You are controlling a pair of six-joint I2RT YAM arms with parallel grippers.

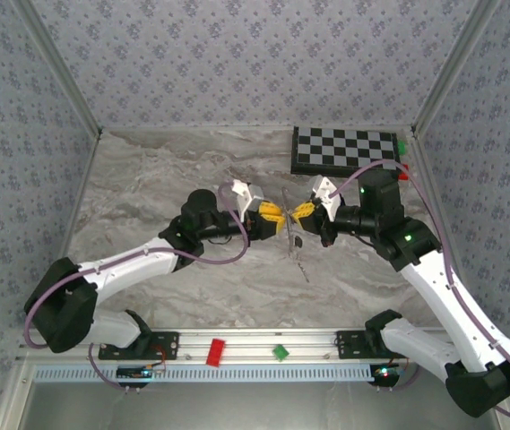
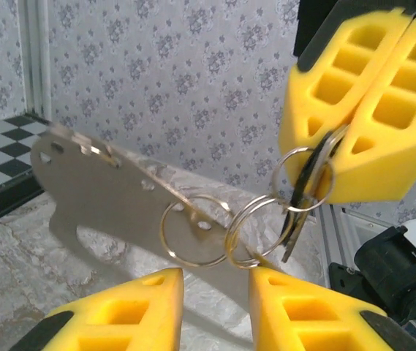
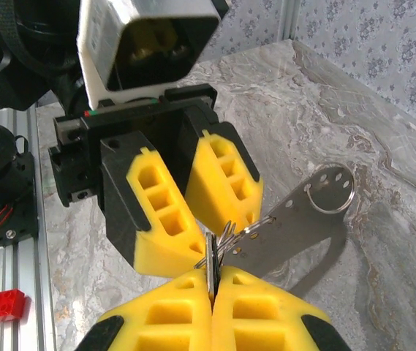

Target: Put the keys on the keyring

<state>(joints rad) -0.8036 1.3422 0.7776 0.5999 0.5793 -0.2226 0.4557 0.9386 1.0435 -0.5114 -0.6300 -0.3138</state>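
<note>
grey marble table (image 1: 147,179) boxed in by walls (image 1: 237,63) papered with a small floral print; a checkered board (image 1: 344,150) lies at the back right corner; a metal rail (image 1: 326,345) along the near edge carries a red block (image 1: 214,351) and a green block (image 1: 280,352); both arms meet above the middle of the table, yellow tips facing; right gripper (image 3: 212,272) is pressed together on the end loop of the keyring (image 2: 231,234), with a thin dark key (image 2: 292,232) caught in the same pinch and hanging down; the linked loops run to a flat holed metal tag (image 2: 105,190), all held off the marble; left gripper (image 2: 215,272) stands apart, its fingers (image 2: 120,314) just under the loops; contact there cannot be told
</note>
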